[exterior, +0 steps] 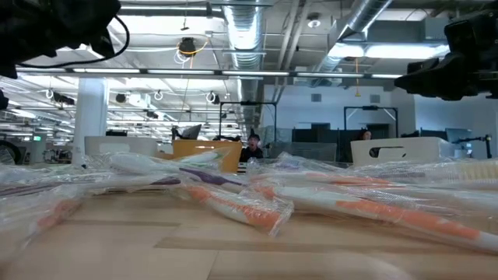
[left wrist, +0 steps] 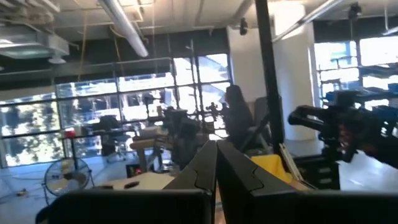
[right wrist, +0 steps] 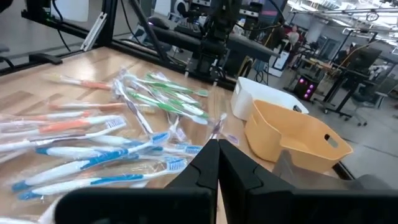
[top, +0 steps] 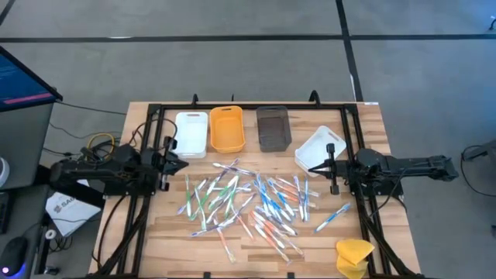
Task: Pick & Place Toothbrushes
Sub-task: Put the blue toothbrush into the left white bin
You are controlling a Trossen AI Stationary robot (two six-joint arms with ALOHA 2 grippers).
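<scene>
Many toothbrushes (top: 248,203) with blue, green, pink-orange and clear handles lie in clear wrappers, scattered flat over the middle of the wooden table; the right wrist view shows them too (right wrist: 106,140). One blue toothbrush (top: 333,216) lies apart, nearer the right side. My left gripper (top: 184,164) hangs shut above the table's left side, short of the pile, pointing slightly upward into the room (left wrist: 216,163). My right gripper (top: 311,168) hangs shut at the right side, level, facing the pile (right wrist: 217,163). Neither touches anything.
Along the far edge stand a white tray (top: 191,133), an orange tray (top: 227,129) and a brown tray (top: 273,128). A second white tray (top: 319,149) sits askew beside my right gripper. A yellow sponge-like lump (top: 354,256) lies at the near right corner.
</scene>
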